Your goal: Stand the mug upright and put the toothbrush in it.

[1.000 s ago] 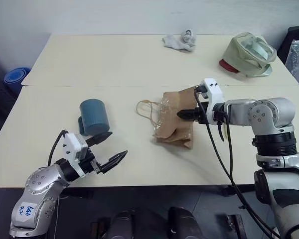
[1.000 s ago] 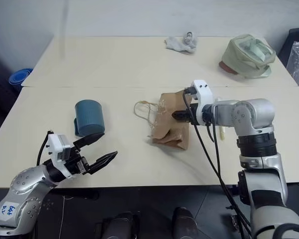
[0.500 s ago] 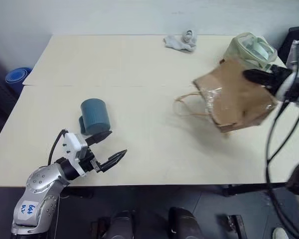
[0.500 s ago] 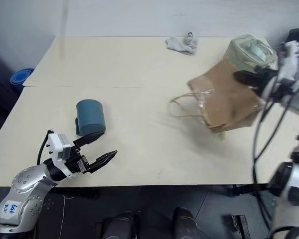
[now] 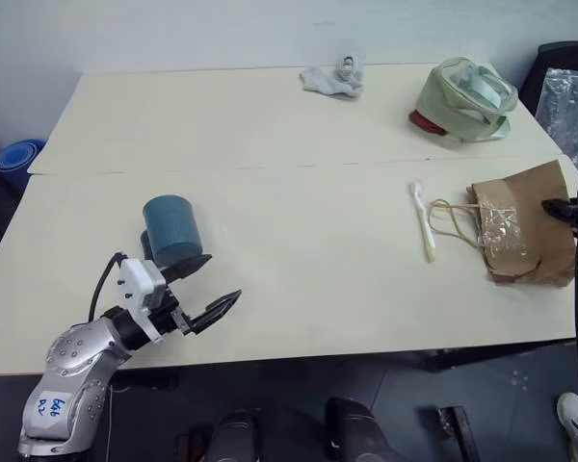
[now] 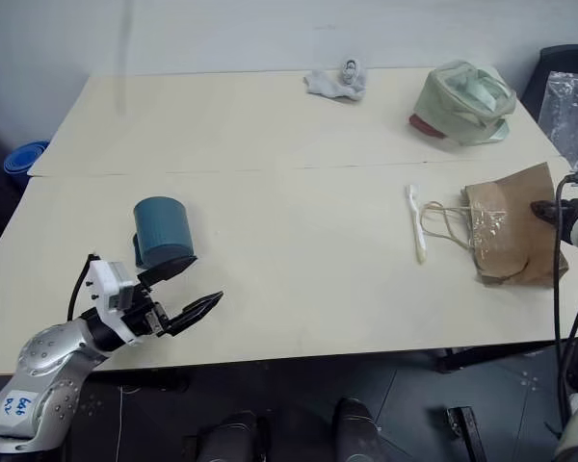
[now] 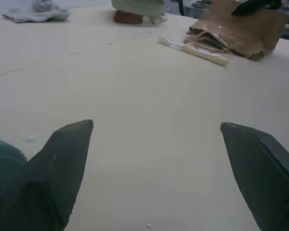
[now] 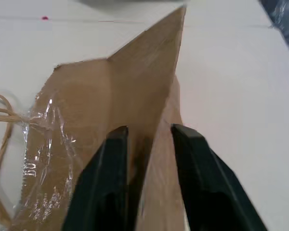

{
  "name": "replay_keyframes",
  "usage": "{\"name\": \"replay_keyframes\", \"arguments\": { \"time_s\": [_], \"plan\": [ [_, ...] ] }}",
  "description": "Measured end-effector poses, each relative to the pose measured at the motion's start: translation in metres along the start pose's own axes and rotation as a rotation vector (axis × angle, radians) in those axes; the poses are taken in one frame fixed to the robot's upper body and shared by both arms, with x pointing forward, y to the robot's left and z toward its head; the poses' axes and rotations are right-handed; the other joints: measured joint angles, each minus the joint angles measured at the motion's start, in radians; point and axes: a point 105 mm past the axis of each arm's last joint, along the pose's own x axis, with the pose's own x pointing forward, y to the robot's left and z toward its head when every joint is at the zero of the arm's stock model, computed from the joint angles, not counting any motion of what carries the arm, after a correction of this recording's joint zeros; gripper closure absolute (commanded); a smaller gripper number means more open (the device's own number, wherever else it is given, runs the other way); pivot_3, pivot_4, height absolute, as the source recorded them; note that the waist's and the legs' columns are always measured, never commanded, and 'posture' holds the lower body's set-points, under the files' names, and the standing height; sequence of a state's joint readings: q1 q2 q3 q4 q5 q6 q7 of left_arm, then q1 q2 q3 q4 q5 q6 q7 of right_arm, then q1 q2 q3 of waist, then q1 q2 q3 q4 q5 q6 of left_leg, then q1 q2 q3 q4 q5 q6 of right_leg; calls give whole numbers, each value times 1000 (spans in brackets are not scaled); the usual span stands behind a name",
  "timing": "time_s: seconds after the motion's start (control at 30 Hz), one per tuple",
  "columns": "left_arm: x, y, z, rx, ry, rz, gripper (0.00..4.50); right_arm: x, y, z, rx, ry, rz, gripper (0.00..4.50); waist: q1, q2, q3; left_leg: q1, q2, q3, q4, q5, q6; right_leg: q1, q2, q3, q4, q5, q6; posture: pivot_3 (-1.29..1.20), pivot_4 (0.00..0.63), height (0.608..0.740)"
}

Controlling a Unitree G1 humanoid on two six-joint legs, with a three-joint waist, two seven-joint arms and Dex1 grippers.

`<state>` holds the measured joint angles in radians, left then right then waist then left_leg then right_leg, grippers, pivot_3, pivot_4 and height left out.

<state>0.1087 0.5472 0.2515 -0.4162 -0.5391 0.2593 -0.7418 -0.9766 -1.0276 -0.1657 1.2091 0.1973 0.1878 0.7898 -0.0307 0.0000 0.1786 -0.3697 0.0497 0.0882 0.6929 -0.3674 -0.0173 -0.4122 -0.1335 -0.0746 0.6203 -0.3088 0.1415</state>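
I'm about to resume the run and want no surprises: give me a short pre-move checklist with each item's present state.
1. Mug upright: not ok, it lies on its side near the left gripper.
2. Left gripper free: ok, fingers wide apart, nothing between them.
3. Toothbrush reachable: ok, it lies bare on the table, beside the paper bag.
4. Right gripper free: not ok, its fingers straddle a fold of the paper bag.
5. Bag handles off the toothbrush: cannot tell, the loops lie right next to it.

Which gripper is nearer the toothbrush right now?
Right. The right gripper sits over the paper bag lying beside the toothbrush; the left gripper hovers by the mug.
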Motion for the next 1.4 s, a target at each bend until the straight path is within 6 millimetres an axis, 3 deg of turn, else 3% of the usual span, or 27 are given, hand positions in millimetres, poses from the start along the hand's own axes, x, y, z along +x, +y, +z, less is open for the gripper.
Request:
{"name": "replay_keyframes", "arguments": {
  "time_s": [0.13,0.27,0.37,0.43,0.53,0.6,0.67,0.73,0.9,1.23,1.4],
  "plan": [
    [-32,11,-8,-14,64,111,0,-25,4,26,-258,-207,149,863,0,1,1,0,0,1,-2,0,0,0,0,0,-2,0,0,0,150,740],
    [-81,30,-15,-49,118,343,0,-42,36,32,-474,-292,416,863,-1,1,1,2,1,3,-1,-1,0,1,0,-1,-3,0,0,0,150,740],
    [-125,61,-19,-97,125,621,0,-41,73,25,-496,-374,617,517,0,0,1,4,2,2,3,-1,0,3,0,0,-1,0,0,0,150,740],
    [-158,78,-26,-154,163,805,0,-42,111,12,-483,-456,785,12,2,0,1,4,2,2,3,-1,0,3,0,-1,2,0,-1,0,150,740],
    [-173,85,-34,-238,216,912,0,-43,151,-6,-424,-511,930,12,14,0,1,2,1,1,5,-3,1,2,-2,-1,3,1,0,0,150,740],
    [-169,89,-35,-316,214,917,0,-52,177,-16,-420,-546,1020,12,35,-1,1,1,1,-2,5,-3,1,2,-2,-2,4,1,0,0,150,740],
    [-152,95,-26,-373,192,866,0,-63,208,-29,-427,-578,1129,12,46,-4,-1,2,1,-6,7,-4,-1,3,-1,-4,8,1,1,0,150,740],
    [-130,101,-16,-430,171,808,0,-69,223,-35,-417,-595,1171,12,54,-4,-1,2,0,-5,8,-3,-1,3,-2,-3,6,1,0,0,150,740],
    [-77,116,2,-527,190,720,0,-75,240,-25,-446,-682,1162,12,48,-4,-2,4,0,-5,7,-2,-1,4,-1,-3,7,1,0,0,150,740],
    [-18,140,-15,-593,440,704,0,-73,256,-26,-378,-713,1095,12,24,-4,-2,4,0,-6,5,-2,-2,3,1,-5,8,1,1,0,150,740],
    [1,143,-17,-583,524,672,1041,-76,257,-27,-361,-713,1070,0,38,-3,-2,4,0,-7,6,-2,-3,5,0,-4,8,1,1,0,150,740]
  ]
}}
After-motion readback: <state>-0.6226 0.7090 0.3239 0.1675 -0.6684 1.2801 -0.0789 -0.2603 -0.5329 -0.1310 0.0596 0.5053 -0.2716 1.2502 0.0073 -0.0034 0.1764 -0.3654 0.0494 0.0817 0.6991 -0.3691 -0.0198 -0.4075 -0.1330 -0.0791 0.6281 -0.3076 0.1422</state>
